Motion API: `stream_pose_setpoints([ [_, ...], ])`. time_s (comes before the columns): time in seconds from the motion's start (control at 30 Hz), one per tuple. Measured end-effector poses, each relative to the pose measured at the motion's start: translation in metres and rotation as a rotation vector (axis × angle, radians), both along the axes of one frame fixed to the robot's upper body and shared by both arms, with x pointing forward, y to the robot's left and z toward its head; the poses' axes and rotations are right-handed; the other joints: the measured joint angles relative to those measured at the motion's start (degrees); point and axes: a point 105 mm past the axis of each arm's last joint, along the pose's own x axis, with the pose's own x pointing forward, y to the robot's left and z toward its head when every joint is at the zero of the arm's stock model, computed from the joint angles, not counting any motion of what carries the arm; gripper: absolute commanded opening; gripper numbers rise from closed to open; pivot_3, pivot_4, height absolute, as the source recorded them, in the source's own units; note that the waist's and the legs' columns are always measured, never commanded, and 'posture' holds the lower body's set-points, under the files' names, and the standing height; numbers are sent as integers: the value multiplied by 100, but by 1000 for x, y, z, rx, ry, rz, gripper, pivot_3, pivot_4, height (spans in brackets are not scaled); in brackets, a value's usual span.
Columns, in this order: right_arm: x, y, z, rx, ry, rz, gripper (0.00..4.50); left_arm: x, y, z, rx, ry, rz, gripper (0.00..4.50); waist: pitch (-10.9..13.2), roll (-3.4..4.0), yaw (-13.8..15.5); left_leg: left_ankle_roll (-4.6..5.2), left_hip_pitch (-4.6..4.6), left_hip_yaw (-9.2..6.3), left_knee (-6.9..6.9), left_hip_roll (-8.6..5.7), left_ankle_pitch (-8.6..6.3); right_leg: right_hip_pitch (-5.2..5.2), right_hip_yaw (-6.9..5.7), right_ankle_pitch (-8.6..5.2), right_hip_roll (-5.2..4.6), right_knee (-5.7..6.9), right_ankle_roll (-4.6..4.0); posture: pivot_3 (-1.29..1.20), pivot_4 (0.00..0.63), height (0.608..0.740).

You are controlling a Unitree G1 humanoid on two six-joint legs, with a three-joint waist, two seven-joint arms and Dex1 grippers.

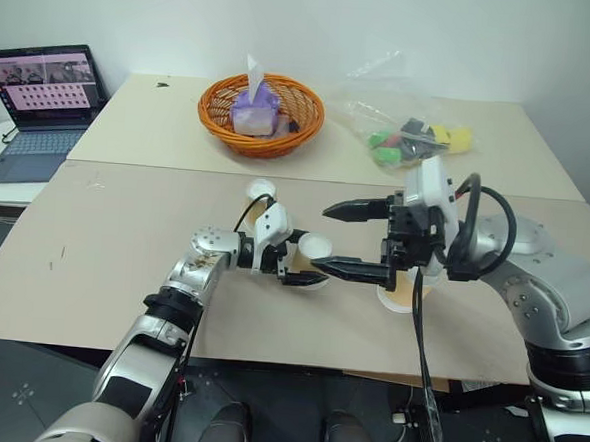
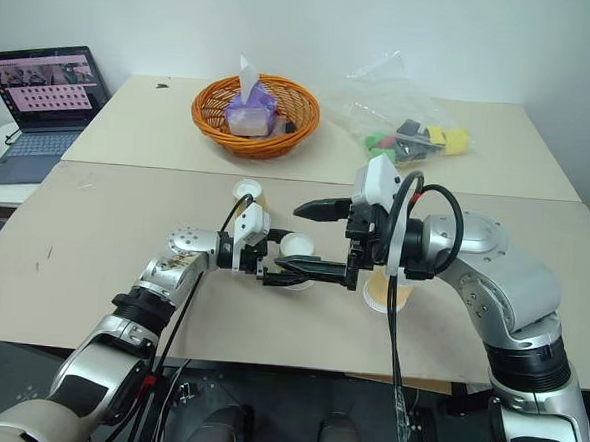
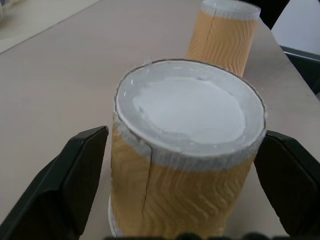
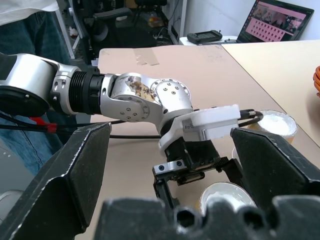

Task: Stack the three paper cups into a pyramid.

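Left eye view: a laptop [image 1: 42,100] is seen open on a side surface at the far left; the beige table [image 1: 122,261] is spread across the middle. At the back, an orange basket [image 1: 261,114] holding a purple packet is set, and to its right a clear plastic bag [image 1: 406,128] of coloured items is laid.

Near the middle of the table, the three paper cups are stood upside down, white bases up. The leftmost cup [image 1: 260,197] is placed just behind the left gripper [image 1: 297,266]; the middle cup [image 1: 314,254] is found between that gripper's fingers; the rightmost cup [image 1: 403,293] is partly hidden under the right gripper [image 1: 344,242]. No cup is stacked on another.

In the left wrist view, the middle cup is framed by the left gripper's two black fingers [image 3: 70,185], which are spread at either side of it with a small gap visible on each side, so the cup is not squeezed; the rightmost cup is seen just beyond it.

The right gripper is held above the table, pointed toward the left gripper; its jaws are spread wide, one finger above the other, and nothing is grasped; the lower finger is seen just beside the middle cup.
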Motion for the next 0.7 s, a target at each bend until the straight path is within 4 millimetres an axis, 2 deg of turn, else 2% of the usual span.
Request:
stream_pose_setpoints([
  [0.13, 0, 0, 0, 2, 5, 4, 4500, -1, 6, 16, -7, -83, 24, 4468, 0, 0, -11, 0, 1, -1, 0, 1, 0, 0, 0, 0, 0, 2, 0, 0, 150, 740],
  [0.27, 2, -1, -1, 7, 17, 3, 4500, -12, 28, 58, -14, -242, 75, 4468, 0, 1, -30, 0, 3, -1, -5, 3, 0, -4, 4, 0, 1, 2, 0, 0, 150, 740],
  [0.4, 2, 0, -1, 14, 23, 13, 4500, -36, 40, 82, -36, -249, 88, 4468, 0, 1, -13, 0, 3, -1, -2, 2, 0, -1, 5, 0, 0, 2, 0, 0, 150, 740],
  [0.5, 3, 1, -3, 19, 38, 24, 4500, -43, 49, 110, -144, -259, 165, 4468, 0, 1, 16, 0, 5, -2, 0, 3, 0, 3, 3, 0, 0, 2, 0, 0, 150, 740],
  [0.6, 6, 0, -3, 24, 45, 28, 4500, -28, 70, 131, -350, -235, 392, 4468, 0, 1, 14, 0, 10, -2, 2, 2, 0, 8, 3, 0, 0, 2, 0, 0, 150, 740],
  [0.67, 7, 1, -3, 27, 49, 33, 4500, -10, 88, 127, -461, -210, 615, 4468, -1, -1, 21, 0, 9, -2, 3, 2, 0, 8, 3, 0, 0, 2, 0, 0, 150, 740],
  [0.7, 7, 1, -3, 27, 51, 35, 4500, 0, 100, 118, -495, -189, 763, 4468, -1, -2, 24, 0, 10, -2, 4, 2, 0, 8, 3, 0, 0, 2, 0, 0, 150, 740],
])
